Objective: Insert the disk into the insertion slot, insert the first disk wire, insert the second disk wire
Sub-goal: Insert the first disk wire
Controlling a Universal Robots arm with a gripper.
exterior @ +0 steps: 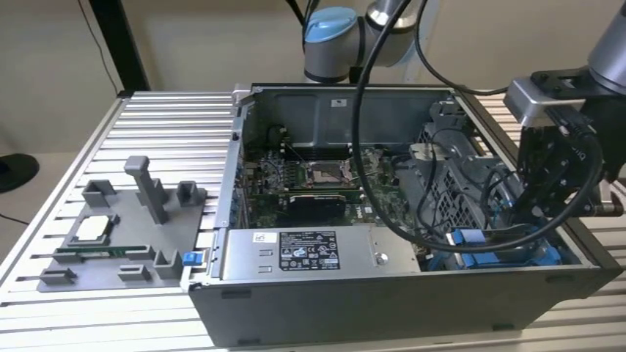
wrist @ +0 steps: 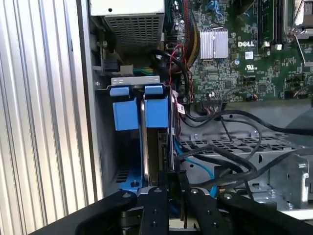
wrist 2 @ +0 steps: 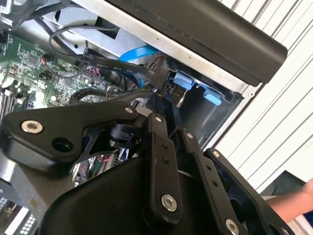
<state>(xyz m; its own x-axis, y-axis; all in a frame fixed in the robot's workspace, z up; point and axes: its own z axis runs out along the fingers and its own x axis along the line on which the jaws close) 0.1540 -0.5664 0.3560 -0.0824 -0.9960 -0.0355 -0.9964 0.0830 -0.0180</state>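
Down at case corner, gripper hangs w/ jaws nearly shut, hold unclear, close over the disk seated edge-on in the insertion slot; prob. best press straight, avoiding black cables.

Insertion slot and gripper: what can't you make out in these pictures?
1. Whether the disk is seated in the insertion slot: the first wrist view looks into shadow, and black cables cross it in the exterior view.
2. What the gripper touches: its own black linkage blocks the second wrist view.
3. What the hand is doing: cut off by the second wrist view's edge.
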